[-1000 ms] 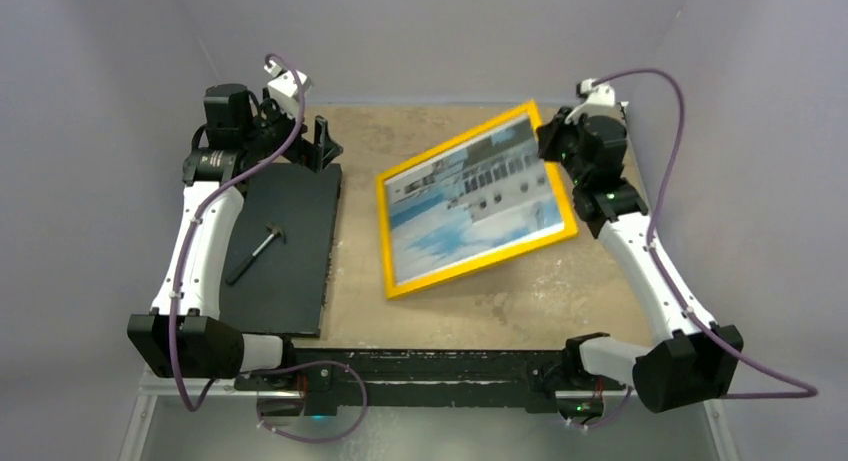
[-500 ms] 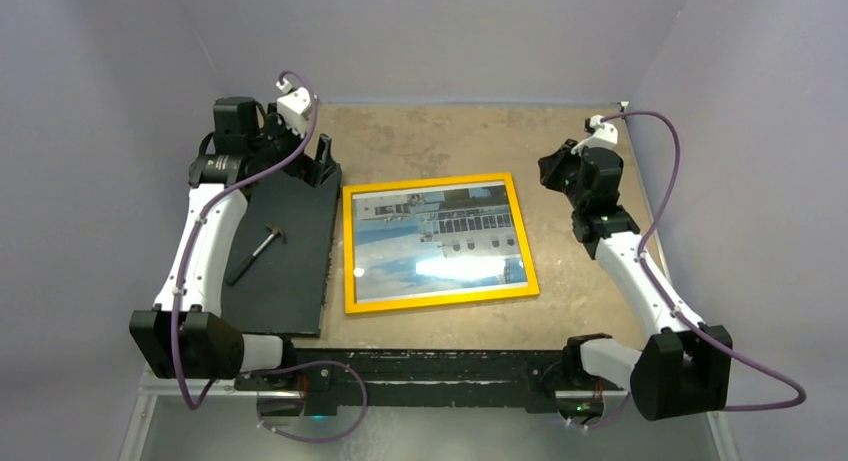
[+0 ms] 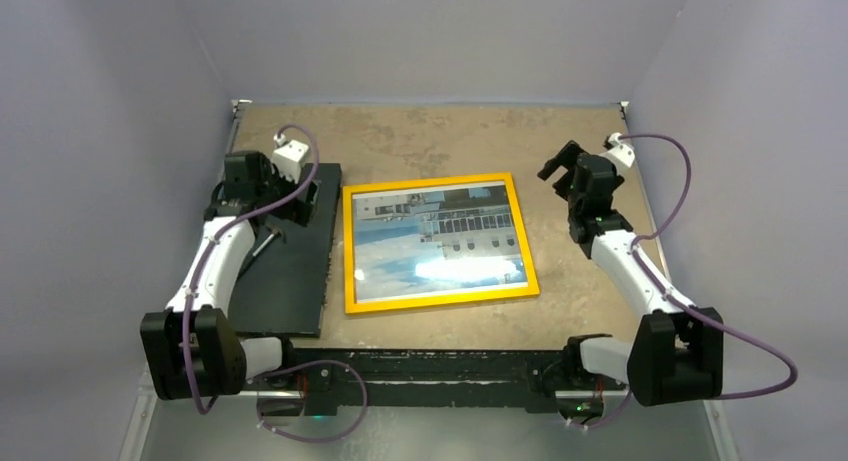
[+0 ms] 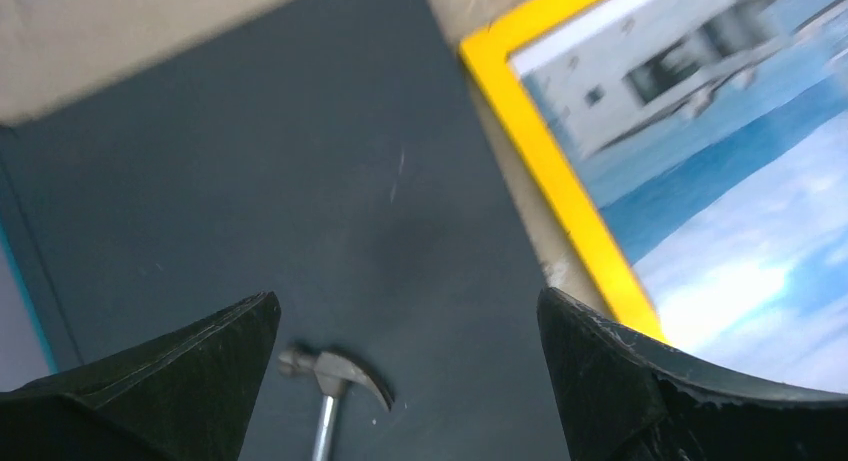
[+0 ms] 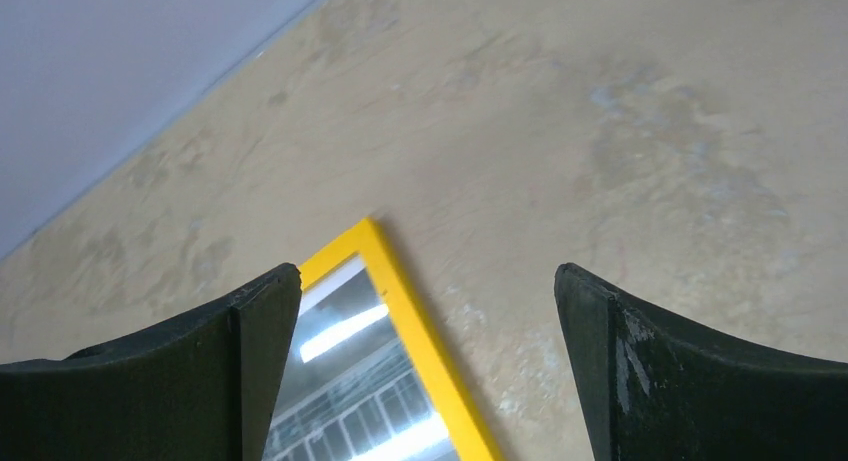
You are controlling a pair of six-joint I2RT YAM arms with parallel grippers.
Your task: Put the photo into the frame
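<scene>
The yellow-bordered frame point(image 3: 430, 182) lies flat in the middle of the table, and the photo point(image 3: 435, 246) of a white building and blue sky shows inside it. My right gripper point(image 3: 558, 161) hovers open just beyond the frame's far right corner, touching nothing. The right wrist view shows that gripper point(image 5: 428, 271) above the frame corner point(image 5: 400, 281), with glare on the photo point(image 5: 350, 381). My left gripper point(image 3: 305, 196) is open above the black board point(image 3: 290, 271). In the left wrist view this gripper point(image 4: 408, 299) is empty, the frame's edge point(image 4: 560, 181) and the photo point(image 4: 720, 181) to its right.
A small hammer point(image 4: 330, 381) lies on the black board point(image 4: 300, 181) left of the frame; in the top view the hammer point(image 3: 268, 243) is partly hidden under my left arm. The tan table point(image 3: 450, 141) is walled on three sides by grey panels.
The frame, held tilted up by my right gripper, came down flat and slid left. My right gripper opened and drew back. My left gripper moved nearer, over the black board.
</scene>
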